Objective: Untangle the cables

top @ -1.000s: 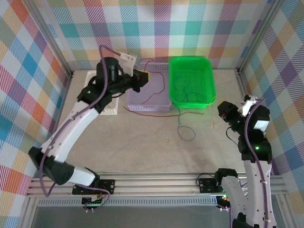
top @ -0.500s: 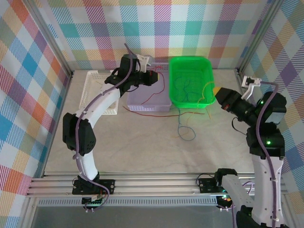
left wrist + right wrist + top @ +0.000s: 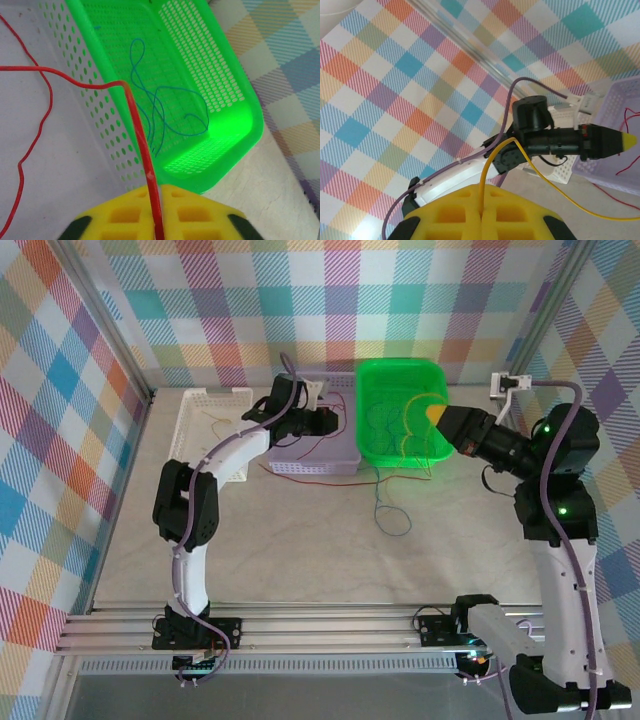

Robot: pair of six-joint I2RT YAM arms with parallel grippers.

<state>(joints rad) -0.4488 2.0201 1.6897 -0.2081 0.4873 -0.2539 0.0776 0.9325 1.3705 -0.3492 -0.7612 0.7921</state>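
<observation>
In left jaws, red cable [image 3: 141,145]; in right jaws, yellow cable [image 3: 482,185]

No readable text, label, brand or number appears; any marks seem too small to make out.

red cable [image 3: 141,145] cut by left-wrist view's edge; yellow cable [image 3: 482,187], by right-wrist view's edge

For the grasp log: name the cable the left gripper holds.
The red cable, pinched in the left gripper. The yellow cable is in the right gripper; the blue cable lies loose in the green basket.
</observation>
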